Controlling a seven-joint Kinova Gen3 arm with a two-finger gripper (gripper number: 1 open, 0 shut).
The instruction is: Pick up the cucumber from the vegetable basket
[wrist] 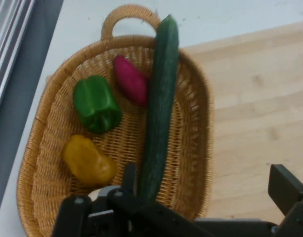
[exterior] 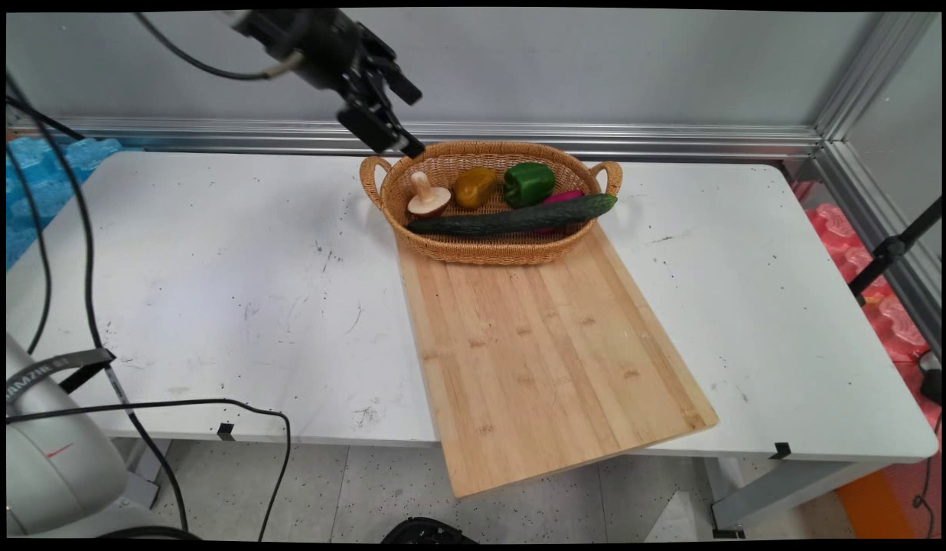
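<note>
My gripper (exterior: 413,122) hangs open and empty in the air above the left end of a woven basket (exterior: 488,249), near its left handle. Inside lie a long dark cucumber (exterior: 511,220), a green pepper (exterior: 529,184), a yellow pepper (exterior: 474,187), a mushroom (exterior: 427,199) and a magenta vegetable (exterior: 562,197) partly under the cucumber. The hand view looks down on the cucumber (wrist: 158,113), green pepper (wrist: 96,103), yellow pepper (wrist: 87,160) and magenta vegetable (wrist: 131,81). There the gripper (wrist: 205,177) is spread wide, and its linkage mostly hides the mushroom.
The basket rests on the far end of a bamboo cutting board (exterior: 542,344) that overhangs the white table's (exterior: 213,268) near edge. An aluminium rail (exterior: 595,138) runs behind the table. Black cables (exterior: 86,252) hang at the left, and a black stand leg (exterior: 894,245) is at the right.
</note>
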